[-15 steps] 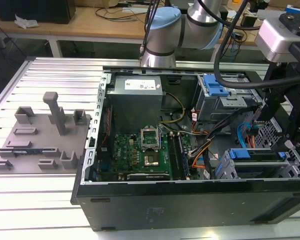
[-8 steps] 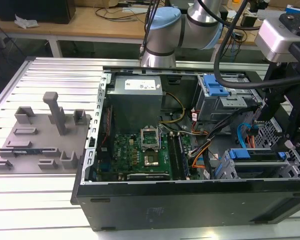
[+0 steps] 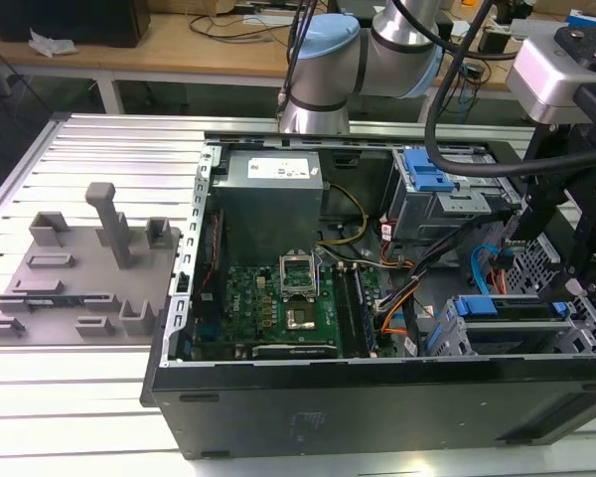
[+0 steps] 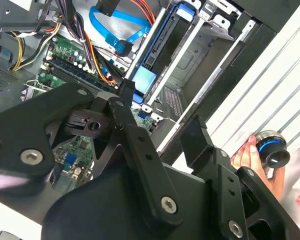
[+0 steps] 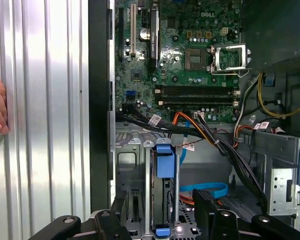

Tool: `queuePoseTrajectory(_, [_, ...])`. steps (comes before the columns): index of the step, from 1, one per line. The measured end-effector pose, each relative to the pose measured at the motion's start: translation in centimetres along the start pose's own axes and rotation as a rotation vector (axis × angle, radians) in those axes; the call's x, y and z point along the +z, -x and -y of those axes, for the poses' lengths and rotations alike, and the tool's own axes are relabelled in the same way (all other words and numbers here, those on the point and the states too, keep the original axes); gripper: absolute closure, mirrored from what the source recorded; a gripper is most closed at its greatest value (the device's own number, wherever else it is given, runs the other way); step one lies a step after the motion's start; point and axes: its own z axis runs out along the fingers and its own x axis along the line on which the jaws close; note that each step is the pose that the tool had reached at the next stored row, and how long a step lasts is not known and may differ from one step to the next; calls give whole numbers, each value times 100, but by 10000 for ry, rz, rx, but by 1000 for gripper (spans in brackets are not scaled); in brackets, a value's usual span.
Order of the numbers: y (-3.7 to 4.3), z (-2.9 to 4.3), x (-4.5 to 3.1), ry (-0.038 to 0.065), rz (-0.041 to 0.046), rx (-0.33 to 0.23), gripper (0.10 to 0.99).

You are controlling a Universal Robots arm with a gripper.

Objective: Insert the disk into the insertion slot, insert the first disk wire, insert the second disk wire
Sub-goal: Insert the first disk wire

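1. The claw (image 4: 160, 107) hangs open and empty above the insertion slot (image 5: 127, 162), since nothing there needs holding.
2. The disk (image 5: 163, 161) stands edgewise inside that slot, apparently seated; a blue cable (image 5: 205, 190) lies loose nearby.

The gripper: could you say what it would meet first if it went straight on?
Probably the blue carrier edge of the disk, seated in the insertion slot beneath the open gripper; depth is unclear.
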Motion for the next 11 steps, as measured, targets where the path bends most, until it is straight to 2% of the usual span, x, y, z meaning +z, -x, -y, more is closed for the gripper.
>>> queuePoseTrajectory(6, [1, 0, 0, 0, -2, 0, 443])
queuePoseTrajectory(8, [52, 0, 5, 0, -41, -2, 443])
queuePoseTrajectory(10, [159, 0, 10, 0, -146, -6, 443])
queuePoseTrajectory(11, [341, 0, 24, 3, -835, -33, 443])
